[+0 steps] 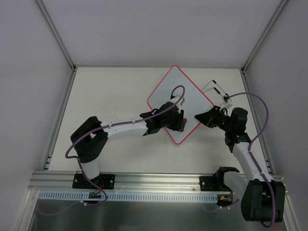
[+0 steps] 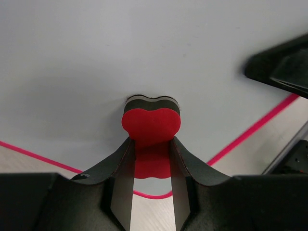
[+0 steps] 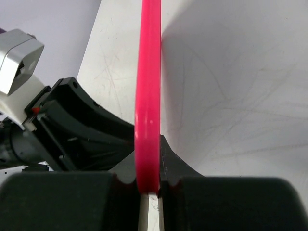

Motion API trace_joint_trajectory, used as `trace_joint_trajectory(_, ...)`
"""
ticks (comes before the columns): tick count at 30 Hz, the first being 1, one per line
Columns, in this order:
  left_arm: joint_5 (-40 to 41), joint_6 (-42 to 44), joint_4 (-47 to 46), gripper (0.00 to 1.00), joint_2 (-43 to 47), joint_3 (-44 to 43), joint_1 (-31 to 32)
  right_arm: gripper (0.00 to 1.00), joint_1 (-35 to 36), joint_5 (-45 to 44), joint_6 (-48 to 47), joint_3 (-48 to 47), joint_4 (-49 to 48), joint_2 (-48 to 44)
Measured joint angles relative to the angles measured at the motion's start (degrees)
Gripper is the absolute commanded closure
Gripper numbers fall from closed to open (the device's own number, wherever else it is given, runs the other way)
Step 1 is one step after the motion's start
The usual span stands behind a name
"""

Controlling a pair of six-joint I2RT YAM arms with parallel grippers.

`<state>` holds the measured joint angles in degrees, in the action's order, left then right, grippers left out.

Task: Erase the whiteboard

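Note:
The whiteboard (image 1: pixel 192 98), white with a thin pink-red frame, is held up, turned like a diamond, over the table. Its surface shows no writing. My left gripper (image 1: pixel 180 121) is over the board's near part, shut on the small red bone-shaped eraser (image 2: pixel 151 126), whose dark pad presses flat on the white surface (image 2: pixel 96 72). My right gripper (image 1: pixel 198 117) is shut on the board's right edge; in the right wrist view the pink frame (image 3: pixel 147 86) runs edge-on between the jaws. The black clips are out of view.
A small white-and-black object (image 1: pixel 217 91) lies on the table just right of the board, beyond my right gripper. Grey walls enclose the table on three sides. A metal rail (image 1: pixel 154 180) runs along the near edge by the arm bases.

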<state>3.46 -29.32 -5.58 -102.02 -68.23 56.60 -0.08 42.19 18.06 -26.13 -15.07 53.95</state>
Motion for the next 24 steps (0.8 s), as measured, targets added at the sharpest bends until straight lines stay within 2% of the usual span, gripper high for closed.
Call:
trace_joint_trajectory(5,-0.3,0.0,1.0,1.0,0.0,-1.5,1.9,0.99,0.0,0.1,-0.2,0.0,-0.1,0.0)
trace_joint_trajectory(11,-2.2,-0.3,0.8,1.0,0.6,-0.9,-0.2,1.0,0.1,0.2,0.3,0.0,-0.2,0.0)
trace_joint_trajectory(24,-2.9,1.9,0.9,1.0,-0.4,-0.6,-17.4,1.0,1.4,3.9,3.9,0.1,1.0,0.0)
